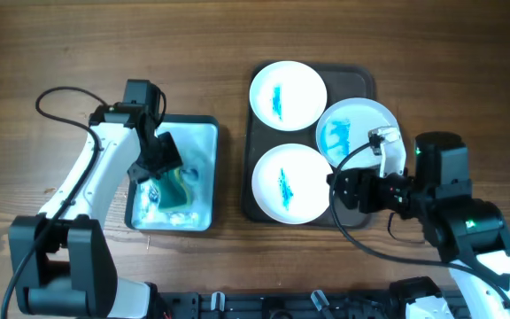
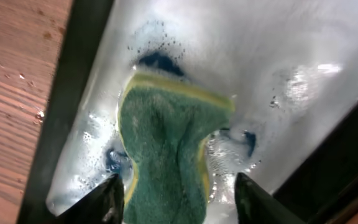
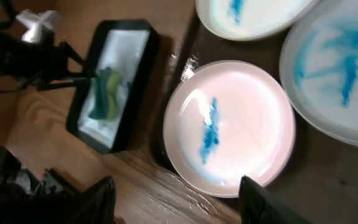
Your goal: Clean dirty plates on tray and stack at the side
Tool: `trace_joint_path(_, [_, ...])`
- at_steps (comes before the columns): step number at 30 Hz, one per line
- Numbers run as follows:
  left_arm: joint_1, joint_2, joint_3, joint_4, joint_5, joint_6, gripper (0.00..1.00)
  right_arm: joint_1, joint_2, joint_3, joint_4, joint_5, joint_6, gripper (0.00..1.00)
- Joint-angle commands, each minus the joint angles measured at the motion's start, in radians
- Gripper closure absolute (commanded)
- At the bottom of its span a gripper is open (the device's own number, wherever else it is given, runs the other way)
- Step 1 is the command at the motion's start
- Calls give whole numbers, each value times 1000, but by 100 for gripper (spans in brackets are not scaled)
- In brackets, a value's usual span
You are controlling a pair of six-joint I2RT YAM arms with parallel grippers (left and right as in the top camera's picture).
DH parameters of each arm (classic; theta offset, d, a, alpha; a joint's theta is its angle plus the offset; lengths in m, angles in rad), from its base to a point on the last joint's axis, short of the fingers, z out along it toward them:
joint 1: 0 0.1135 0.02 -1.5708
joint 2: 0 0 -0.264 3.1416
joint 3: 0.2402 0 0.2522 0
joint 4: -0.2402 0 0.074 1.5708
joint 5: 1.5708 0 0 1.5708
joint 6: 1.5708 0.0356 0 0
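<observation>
left gripper (image 2: 176, 202) hanging in the pale teal tray (image 1: 198, 142), jaws apart astride the green-yellow sponge (image 2: 166, 143) | right gripper (image 3: 179, 205) hovering, jaws apart, over the front plate (image 3: 241, 124)'s near edge | three blue-smeared plates crowding the dark tray (image 1: 361, 78), the right plate (image 1: 356, 131) overhanging its right rim | bare wooden table (image 1: 233, 133) lying between trays

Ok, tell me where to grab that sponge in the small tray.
Probably best to take the sponge across its narrow middle, from straight above, one finger on each yellow long edge. It lies green side up in the wet small tray, so both edges are exposed; the open left gripper straddles it.
</observation>
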State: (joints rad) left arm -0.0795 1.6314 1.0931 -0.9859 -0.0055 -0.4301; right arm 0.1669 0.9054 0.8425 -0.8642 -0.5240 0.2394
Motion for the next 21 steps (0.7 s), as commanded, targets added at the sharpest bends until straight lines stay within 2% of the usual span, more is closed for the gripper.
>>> trace_joint_path(1, [-4, -5, -125, 107, 8, -26, 58, -3, 47, 11, -51, 150, 72, 42])
trace_joint_path(3, [-4, -5, -199, 209, 8, -26, 66, -3, 79, -1, -57, 151, 72, 43])
trace_joint_path(5, [-4, -4, -250, 278, 8, -26, 79, -3, 127, -16, -55, 151, 76, 47])
trace_joint_path(7, [-4, -4, -261, 295, 8, -26, 96, -3, 169, -19, -54, 151, 74, 51])
trace_joint_path(13, [-4, -12, -208, 210, 7, 13, 96, -3, 274, -19, -26, 164, 78, 51])
trace_joint_path(19, [-5, -77, 19, -14, 9, 42, 96, -3, 433, -21, 14, 264, 124, 50])
trace_joint_path(21, [-31, -120, 102, -72, 13, 79, 96, -2, 504, -21, 50, 262, 127, 53])
